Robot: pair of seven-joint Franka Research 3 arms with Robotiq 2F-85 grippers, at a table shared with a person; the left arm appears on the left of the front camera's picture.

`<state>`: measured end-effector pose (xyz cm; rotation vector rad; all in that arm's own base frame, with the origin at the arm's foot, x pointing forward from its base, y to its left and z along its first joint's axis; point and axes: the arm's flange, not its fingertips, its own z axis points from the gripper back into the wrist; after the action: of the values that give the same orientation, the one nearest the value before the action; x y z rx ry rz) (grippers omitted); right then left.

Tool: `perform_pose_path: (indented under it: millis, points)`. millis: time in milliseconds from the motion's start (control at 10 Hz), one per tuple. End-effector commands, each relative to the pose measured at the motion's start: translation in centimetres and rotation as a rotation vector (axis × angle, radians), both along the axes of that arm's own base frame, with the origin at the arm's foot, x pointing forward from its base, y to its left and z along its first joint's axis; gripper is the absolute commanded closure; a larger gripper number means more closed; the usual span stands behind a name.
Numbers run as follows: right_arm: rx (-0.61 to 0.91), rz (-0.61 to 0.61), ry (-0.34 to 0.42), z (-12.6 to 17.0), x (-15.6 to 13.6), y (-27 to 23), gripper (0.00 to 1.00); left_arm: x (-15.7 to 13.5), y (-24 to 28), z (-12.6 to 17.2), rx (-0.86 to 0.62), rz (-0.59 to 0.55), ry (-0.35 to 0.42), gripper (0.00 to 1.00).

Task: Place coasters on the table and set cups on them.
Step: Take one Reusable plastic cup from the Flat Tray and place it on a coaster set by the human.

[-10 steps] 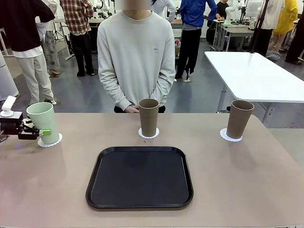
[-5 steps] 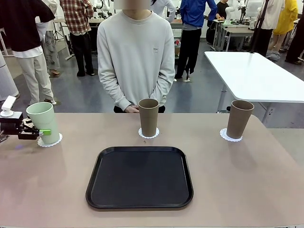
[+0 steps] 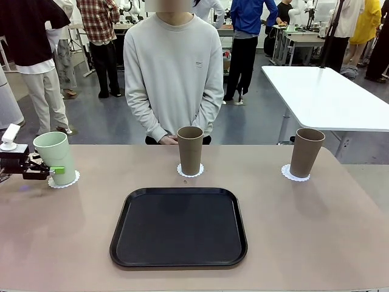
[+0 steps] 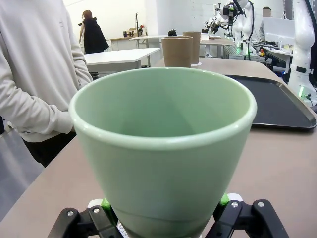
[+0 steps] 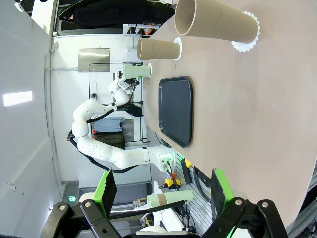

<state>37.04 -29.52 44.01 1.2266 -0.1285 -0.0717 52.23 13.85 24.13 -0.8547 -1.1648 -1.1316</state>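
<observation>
- Currently the counter (image 3: 316, 231), a wide beige-tan top with rounded corners, carries every task item; a person (image 3: 175, 73) in a light grey sweatshirt stands at its far edge.
- A black tray (image 3: 179, 226) lies at the middle of the counter, nearer the robot's side, with nothing on it.
- Three cups stand upright in a row beyond the tray: a mint green cup (image 3: 55, 157) at the robot's far left, a brown cup (image 3: 190, 149) at centre and a second brown cup (image 3: 306, 151) at right.
- Each cup sits on its own white coaster with a scalloped edge: left coaster (image 3: 73, 180), centre coaster (image 3: 182, 173), right coaster (image 3: 287, 174).
- The left tool (image 3: 53, 171) is closed on the lower part of the mint green cup, reaching in from the left edge.
- The left wrist view shows the cup's smooth interior and thick rim, with a green pad (image 4: 224, 200) pressed against each side of its base.
- The right tool (image 5: 161, 191) stands with its jaws spread wide and nothing between them, well apart from the cups; its view lies sideways.
</observation>
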Motion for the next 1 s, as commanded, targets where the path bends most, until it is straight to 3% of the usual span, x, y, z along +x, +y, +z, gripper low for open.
perform_pose_path:
  millis: [0,200,300,400,900]
  points:
    - [0.001,-0.001,0.001,0.06,0.00,0.08,0.00,0.27,0.48,-0.01,-0.008,-0.002,-0.014,0.16]
    - [0.001,-0.001,0.001,0.06,0.00,0.08,0.00,0.27,0.52,-0.13,-0.009,0.000,-0.006,0.16]
    - [0.001,-0.001,0.001,0.06,0.00,0.08,0.00,0.28,0.51,-0.06,-0.006,-0.001,-0.002,0.04]
    - [0.001,-0.001,0.001,0.06,0.00,0.08,0.00,0.24,0.52,-0.01,-0.001,-0.006,-0.001,0.00]
    - [0.001,-0.001,0.001,0.06,0.00,0.08,0.00,0.19,0.90,-0.28,0.030,-0.036,0.034,0.00]
